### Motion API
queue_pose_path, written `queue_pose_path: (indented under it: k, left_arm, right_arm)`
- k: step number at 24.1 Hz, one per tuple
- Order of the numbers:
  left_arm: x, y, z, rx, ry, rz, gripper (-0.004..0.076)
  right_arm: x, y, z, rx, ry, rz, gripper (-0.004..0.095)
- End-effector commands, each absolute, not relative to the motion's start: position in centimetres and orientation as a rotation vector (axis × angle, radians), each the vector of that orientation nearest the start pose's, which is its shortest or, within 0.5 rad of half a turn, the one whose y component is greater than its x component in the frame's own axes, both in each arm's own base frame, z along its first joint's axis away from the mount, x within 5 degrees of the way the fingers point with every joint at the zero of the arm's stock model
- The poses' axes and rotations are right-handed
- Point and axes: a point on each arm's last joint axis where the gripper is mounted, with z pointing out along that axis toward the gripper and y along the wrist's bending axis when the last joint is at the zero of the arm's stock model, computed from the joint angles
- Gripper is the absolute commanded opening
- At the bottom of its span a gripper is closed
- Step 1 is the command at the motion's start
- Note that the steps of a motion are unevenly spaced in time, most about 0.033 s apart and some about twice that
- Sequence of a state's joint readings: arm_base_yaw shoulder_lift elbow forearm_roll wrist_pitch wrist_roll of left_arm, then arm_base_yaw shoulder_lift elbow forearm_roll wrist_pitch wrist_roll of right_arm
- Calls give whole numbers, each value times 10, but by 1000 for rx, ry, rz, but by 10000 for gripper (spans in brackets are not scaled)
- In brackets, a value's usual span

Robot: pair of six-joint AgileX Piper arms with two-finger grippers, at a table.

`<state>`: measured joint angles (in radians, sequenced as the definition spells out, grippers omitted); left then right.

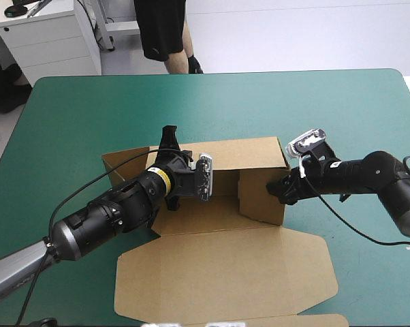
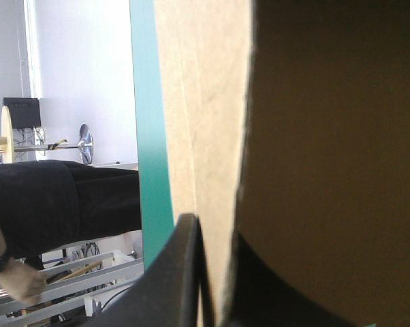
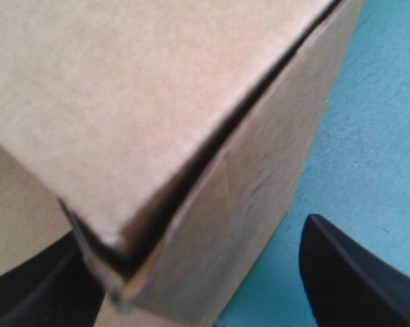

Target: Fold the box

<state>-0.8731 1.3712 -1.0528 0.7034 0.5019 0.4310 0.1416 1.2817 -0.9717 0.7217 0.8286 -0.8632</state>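
The brown box (image 1: 249, 158) stands mid-table with its far wall and right wall raised and its lid (image 1: 225, 272) flat toward the near edge. My left gripper (image 1: 169, 136) reaches over the left part of the far wall. In the left wrist view this gripper (image 2: 215, 300) is all but shut, with the board (image 2: 205, 102) upright between its fingers. My right gripper (image 1: 278, 189) is at the box's right wall. In the right wrist view it (image 3: 191, 272) stands open, the box's corner (image 3: 212, 204) between its wide-apart black fingers (image 3: 355, 272).
A side flap (image 1: 120, 162) stands raised at the left of the box. A narrow strip of board (image 1: 293, 319) shows at the near edge beyond the lid. Bare teal-green cover (image 1: 341, 109) stretches behind and to the right of the box.
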Motion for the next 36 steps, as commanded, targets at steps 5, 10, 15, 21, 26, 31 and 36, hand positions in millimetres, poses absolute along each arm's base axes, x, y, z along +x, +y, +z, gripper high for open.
queue_pose_path:
  k: [5,10,15,21,26,31,36]
  left_arm:
    - [195,-232,317,1670,1409,234,-8]
    - [195,-234,319,1650,1397,213,-8]
    - [195,-236,326,1594,1445,161,144]
    - [192,-246,369,1473,1448,48,701]
    - [176,-258,393,1489,1377,31,700]
    - [170,-262,404,1496,1321,59,553]
    - [168,-254,405,1530,1347,96,13]
  right_arm:
    - [251,79,327,-666,2177,517,216]
    - [244,83,325,-735,2204,593,-16]
    - [248,78,325,-664,2216,526,0]
    - [265,60,328,-417,2185,289,0]
    - [273,47,333,-300,2128,133,0]
    - [272,45,331,-337,2145,86,-8]
    - [272,46,331,-329,2147,99,-20]
